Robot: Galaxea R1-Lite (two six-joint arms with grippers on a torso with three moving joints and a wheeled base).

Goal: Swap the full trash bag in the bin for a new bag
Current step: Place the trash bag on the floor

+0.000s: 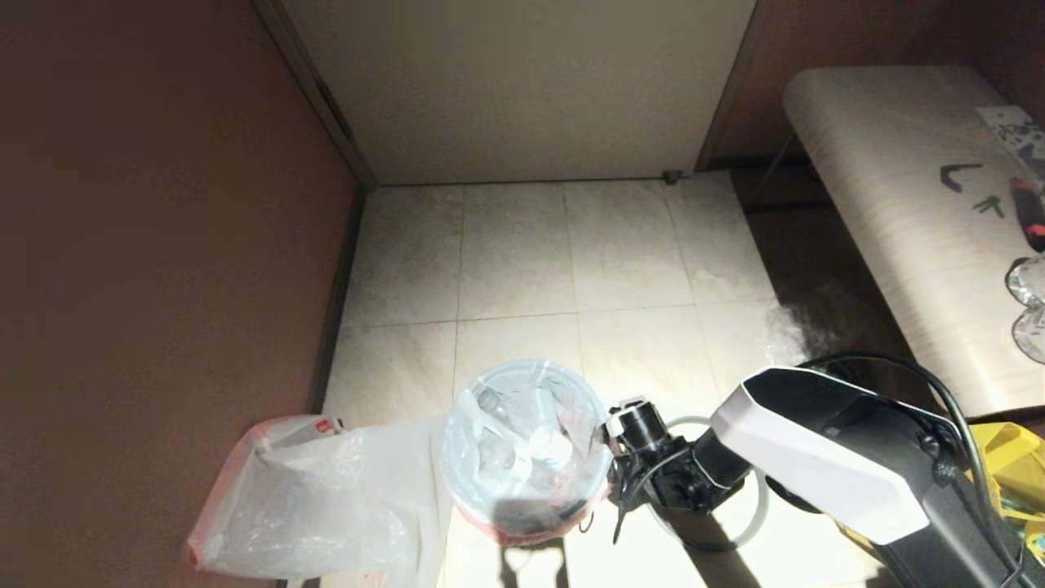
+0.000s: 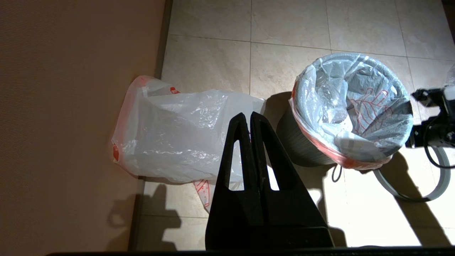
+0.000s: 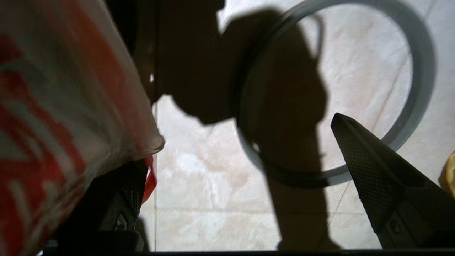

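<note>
- The full trash bag (image 2: 350,106), translucent white plastic with a pinkish-red edge, sits inside the small round black bin (image 2: 296,140) on the tiled floor; clear bottles and red-printed wrappers show through, and its edge is folded over the bin's top.
- The bin's thin grey hoop (image 2: 408,192) lies flat on the floor just beside the bin, so I judge the bag is freed and the step in hand is lifting it out.
- The right end effector (image 1: 612,453) is at the bin's side, wide open: one finger is tucked under the bag's overhanging edge, the other finger (image 3: 373,170) stands apart over the hoop. It grips nothing yet.
- Next, it seems, the fingers need to pinch that folded edge firmly before pulling upward.
- The new bag (image 2: 177,138), plain smooth white plastic with a pinkish-red edge, lies crumpled on the floor against the brown wall (image 1: 155,245), near the bin.
- The left end effector (image 2: 250,119) hovers above the new bag, fingers pressed together, holding nothing.
</note>
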